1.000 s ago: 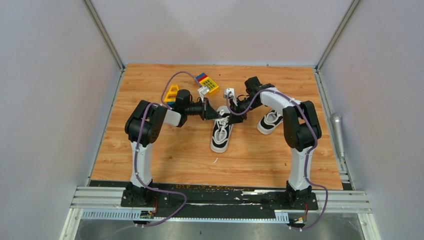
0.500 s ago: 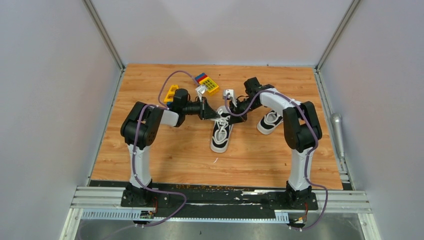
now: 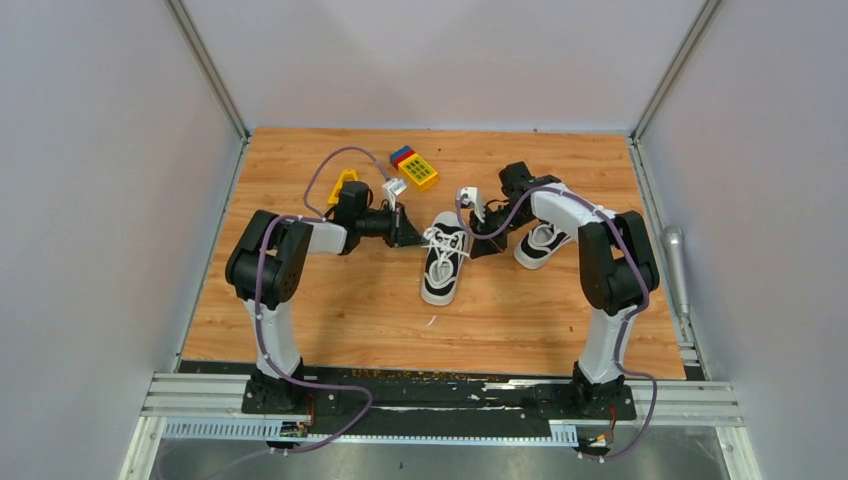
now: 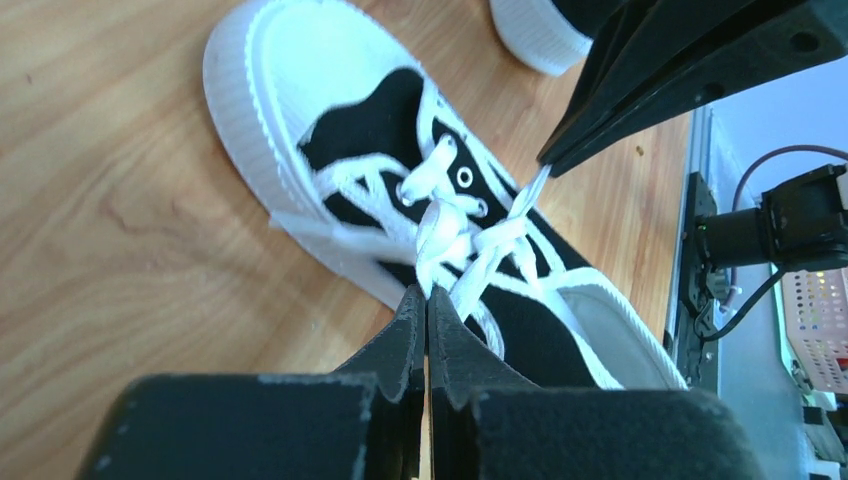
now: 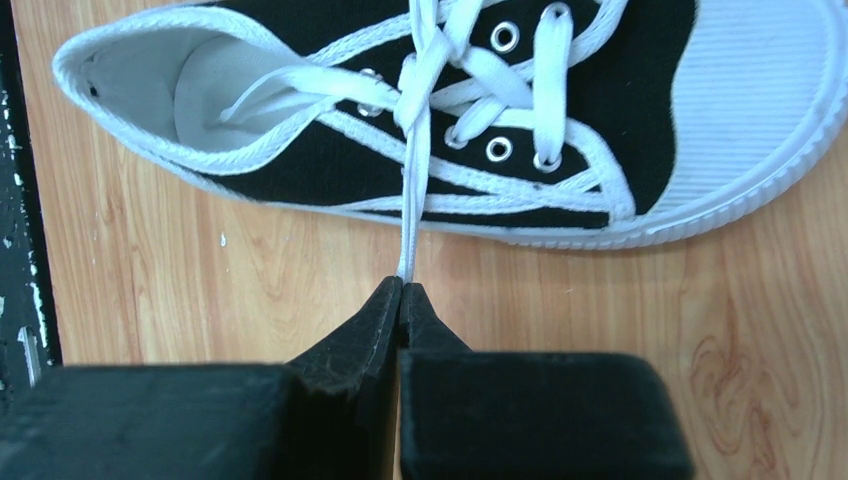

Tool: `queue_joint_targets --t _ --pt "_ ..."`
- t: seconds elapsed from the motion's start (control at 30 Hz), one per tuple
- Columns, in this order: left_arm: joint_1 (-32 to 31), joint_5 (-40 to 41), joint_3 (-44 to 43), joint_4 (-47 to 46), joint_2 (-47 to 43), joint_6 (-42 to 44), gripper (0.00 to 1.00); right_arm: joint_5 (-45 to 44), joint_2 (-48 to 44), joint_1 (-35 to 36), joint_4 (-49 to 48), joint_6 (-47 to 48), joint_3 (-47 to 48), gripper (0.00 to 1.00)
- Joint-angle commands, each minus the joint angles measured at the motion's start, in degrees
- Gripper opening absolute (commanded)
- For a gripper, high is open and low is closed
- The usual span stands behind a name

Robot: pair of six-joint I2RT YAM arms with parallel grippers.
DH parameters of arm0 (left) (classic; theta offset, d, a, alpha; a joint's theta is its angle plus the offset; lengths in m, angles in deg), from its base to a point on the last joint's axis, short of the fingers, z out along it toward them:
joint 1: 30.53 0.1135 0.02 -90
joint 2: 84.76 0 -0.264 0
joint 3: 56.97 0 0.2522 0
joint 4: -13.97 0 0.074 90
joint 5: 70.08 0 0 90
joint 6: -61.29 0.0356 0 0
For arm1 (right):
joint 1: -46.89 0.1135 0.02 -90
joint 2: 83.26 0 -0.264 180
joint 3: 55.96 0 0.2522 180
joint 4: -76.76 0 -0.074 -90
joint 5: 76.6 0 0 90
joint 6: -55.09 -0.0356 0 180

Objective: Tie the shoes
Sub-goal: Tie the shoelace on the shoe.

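The left gripper [image 3: 410, 233], left of centre in the top view, has moved slightly to the left. It stays pinched shut on one white lace [image 4: 436, 250], and its wrist view shows the strand running straight down into the closed tips.

At centre frame the first shoe [image 3: 442, 262] sits sole-down on the wooden table [image 3: 330, 310], right between the two arms. The laces cross over its upper eyelets.

Over to the right gripper [image 3: 480, 240], and that's the big change. A second ago its jaws stood apart; now they've clamped on the other lace [image 5: 408, 220] and the arm has drawn off to the right. The strand runs tight and straight from the crossing to the tips.

So both loops are going opposite ways. That looks like the bow's loops being pulled tight.

Further right, the second shoe [image 3: 540, 243] lies just beyond the right arm, its laces loose, and its turn is yet to come.

Containers? No box or bin anywhere. The nearest thing is the first shoe's mouth [image 5: 150, 80], showing white lining with a loose lace end inside. The toy blocks [image 3: 414, 168] sit loose at upper centre.
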Motion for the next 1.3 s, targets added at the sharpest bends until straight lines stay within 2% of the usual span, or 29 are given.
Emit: queue_joint_targets --t 0.0,0.2,0.43,0.47,0.7,0.83,0.93,1.1,1.27 --pt "1.3 4.2 1.8 9.3 -5.9 6.6 0.00 -2.8 -3.6 -1.2 2.2 0.5 -2.8 0.00" --pt "2.3 7.9 2.1 14.8 -7.6 9.8 0.00 -3.8 -4.3 -2.3 1.7 -0.3 -3.8 0.00" --pt "1.0 3.2 -1.9 15.1 -5.3 9.6 0.00 -1.3 -2.4 -0.8 0.8 -4.6 1.2 0.01" --pt "0.8 3.0 -2.5 15.6 -5.2 9.7 0.00 -1.5 -2.4 -0.8 0.8 -5.6 1.7 0.08" --pt "0.5 1.7 -4.8 19.4 -6.1 11.1 0.00 -1.7 -7.0 -0.8 -0.6 -8.2 1.0 0.40" --pt "0.1 0.7 -6.4 21.9 -5.5 12.6 0.00 -3.5 -6.7 -0.1 -2.5 -6.9 0.6 0.49" --pt "-0.2 -0.1 -8.2 24.1 -4.9 14.2 0.00 -4.2 -6.0 0.4 -5.9 -4.5 0.4 0.61" --pt "-0.3 -1.1 -10.9 28.1 -3.3 16.6 0.00 -6.2 -3.1 1.7 -7.7 0.7 3.1 0.65" --pt "-0.4 -1.2 -12.2 28.9 -2.1 17.2 0.00 -2.9 -0.7 2.8 -9.0 7.4 5.0 0.64"
